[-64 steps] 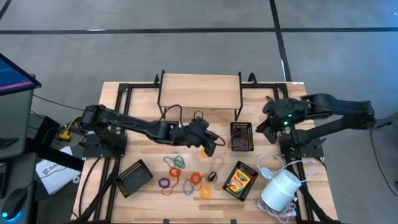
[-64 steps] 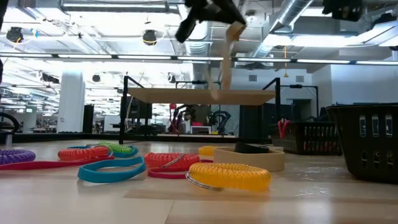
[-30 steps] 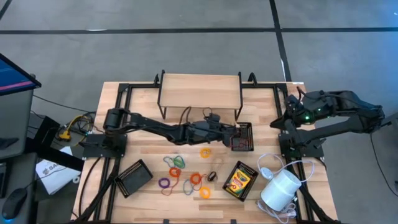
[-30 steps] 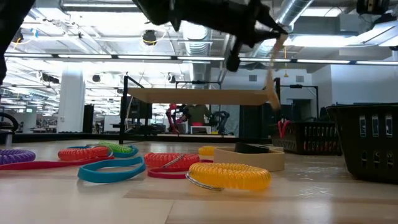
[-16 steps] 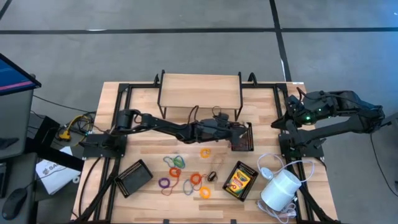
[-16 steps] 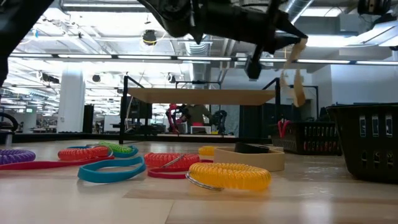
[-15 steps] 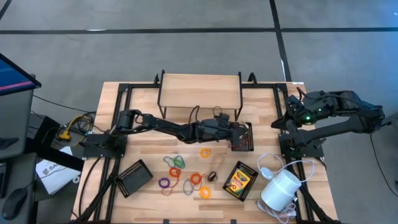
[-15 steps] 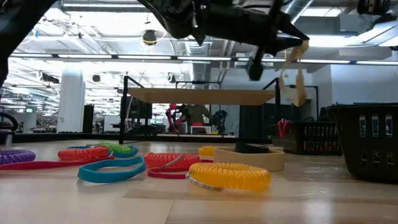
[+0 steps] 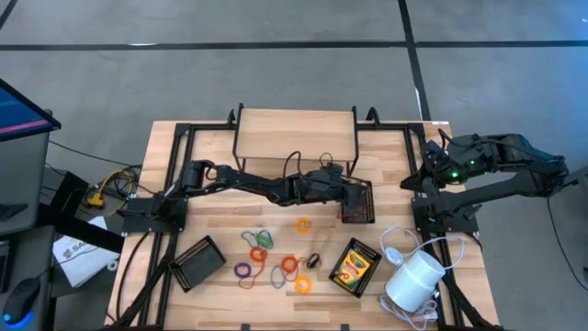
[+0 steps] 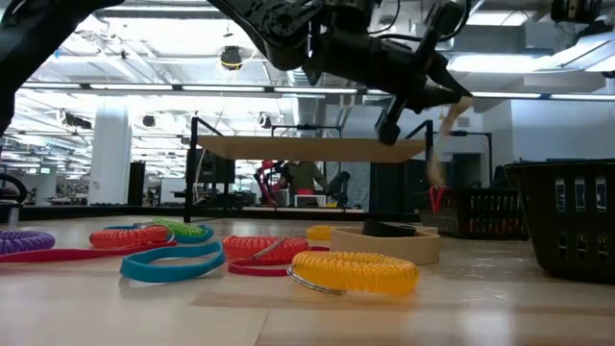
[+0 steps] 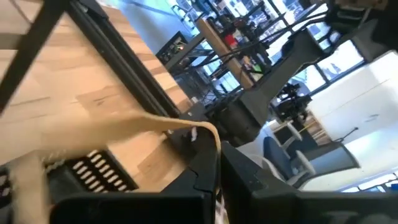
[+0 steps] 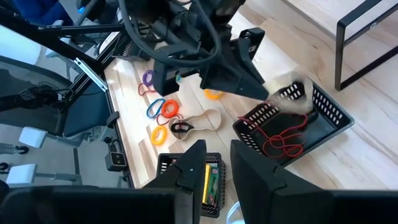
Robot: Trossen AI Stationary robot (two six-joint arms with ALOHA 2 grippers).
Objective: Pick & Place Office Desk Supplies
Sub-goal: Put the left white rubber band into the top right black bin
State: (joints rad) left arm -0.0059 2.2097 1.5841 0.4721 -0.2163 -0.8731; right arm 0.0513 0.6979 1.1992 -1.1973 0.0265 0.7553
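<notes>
Left gripper (image 9: 354, 194) is pinched tight on a tan elastic loop (image 10: 444, 135) dangling over the black tray (image 9: 368, 211); right gripper (image 12: 212, 167), slightly apart, holds nothing.

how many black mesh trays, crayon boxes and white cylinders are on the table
black mesh trays: 3
crayon box: 1
white cylinder: 1
total: 5

A tan elastic loop (image 10: 444, 135) dangles above the black mesh tray (image 9: 356, 201), pinched shut in the left gripper (image 9: 353, 192); red loops (image 12: 281, 140) lie inside that tray. More coloured loops (image 9: 271, 257) lie scattered flat on the counter (image 9: 211, 221). A yellow-and-green crayon box (image 9: 353, 267) lies flat in a second tray (image 9: 369, 251) beside them.
</notes>
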